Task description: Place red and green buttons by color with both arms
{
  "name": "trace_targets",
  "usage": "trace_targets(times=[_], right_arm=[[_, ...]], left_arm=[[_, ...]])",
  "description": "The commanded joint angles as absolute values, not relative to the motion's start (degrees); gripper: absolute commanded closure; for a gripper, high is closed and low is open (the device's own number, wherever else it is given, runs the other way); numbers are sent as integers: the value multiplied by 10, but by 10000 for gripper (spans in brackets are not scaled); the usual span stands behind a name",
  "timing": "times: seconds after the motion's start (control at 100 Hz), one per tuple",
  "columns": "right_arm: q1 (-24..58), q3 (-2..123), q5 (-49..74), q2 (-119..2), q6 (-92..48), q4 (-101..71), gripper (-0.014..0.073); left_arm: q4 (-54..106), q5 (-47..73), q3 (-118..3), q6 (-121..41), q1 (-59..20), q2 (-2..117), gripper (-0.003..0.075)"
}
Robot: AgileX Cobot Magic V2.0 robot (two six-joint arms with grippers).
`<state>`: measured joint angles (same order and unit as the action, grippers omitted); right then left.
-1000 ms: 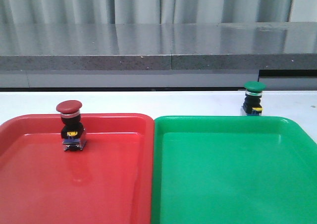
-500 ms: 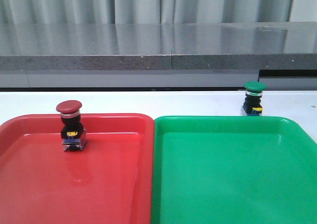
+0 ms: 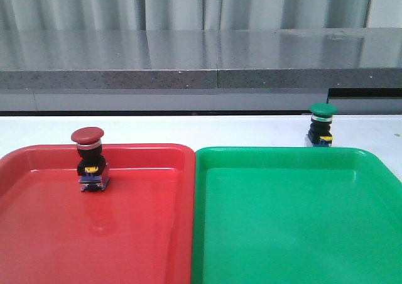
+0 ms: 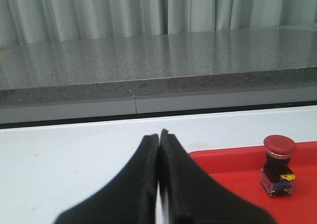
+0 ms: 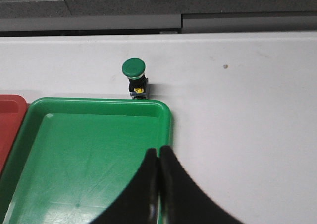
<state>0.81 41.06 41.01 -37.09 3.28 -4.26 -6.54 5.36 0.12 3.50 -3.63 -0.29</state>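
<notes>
Left gripper (image 4: 159, 135): clenched on nothing, fingers pressed flat together, poised short of the red tray (image 3: 94, 227) and off the near-left of the red button (image 3: 88, 160). Right gripper (image 5: 159, 149): likewise clenched and empty, hanging above the green tray (image 3: 295, 221), well short of that tray's far rim.

Red button: upright inside the red tray, near the tray's far rim, cap up, yellow mark facing the front camera. Looks already sorted. Green button (image 3: 322, 125): upright on the white worktop (image 3: 188, 130), just beyond the green tray's far rim, near its far-right corner, close against the rim but outside the tray. Whether touching the rim, hard to tell.

Step in hand, by judgement: half done, green button not yet placed, right arm due to fetch it. Next move probably calls for opening the right gripper, reaching forward past the green tray's far rim, coming down over the cap and closing on the black body below the silver ring, then lifting clear of the rim and setting down inside the green tray. Little room beside the rim, so a clean vertical approach likely needed.
</notes>
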Motion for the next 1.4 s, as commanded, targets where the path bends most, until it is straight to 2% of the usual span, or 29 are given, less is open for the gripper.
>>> trace_targets(times=[0.0, 0.19, 0.26, 0.33, 0.44, 0.5, 0.59, 0.76, 0.95, 1.2, 1.39], right_arm=[[7, 437, 372, -409, 34, -65, 661], [7, 437, 383, -463, 34, -74, 654], [7, 437, 383, -476, 34, -74, 604], [7, 437, 383, -484, 34, -74, 496], [7, 437, 380, -487, 34, -74, 237], [7, 437, 374, -487, 34, -74, 129], [7, 437, 362, -487, 33, -75, 34], [7, 448, 347, -503, 33, -92, 34], [19, 515, 348, -574, 33, -100, 34], [94, 639, 343, -732, 33, -87, 34], [98, 718, 349, -849, 33, -66, 34]], left_arm=[[-64, 7, 25, 42, -35, -20, 739], [-64, 7, 25, 42, -35, -20, 739], [-64, 7, 25, 42, -35, -20, 739], [-64, 7, 25, 42, -35, -20, 739], [-64, 7, 25, 42, -35, -20, 739], [-64, 7, 25, 42, -35, -20, 739], [-64, 7, 25, 42, -35, -20, 739], [-64, 7, 25, 42, -35, -20, 739], [-64, 7, 25, 42, -35, -20, 739], [-64, 7, 25, 42, -35, -20, 739], [-64, 7, 25, 42, -35, -20, 739]])
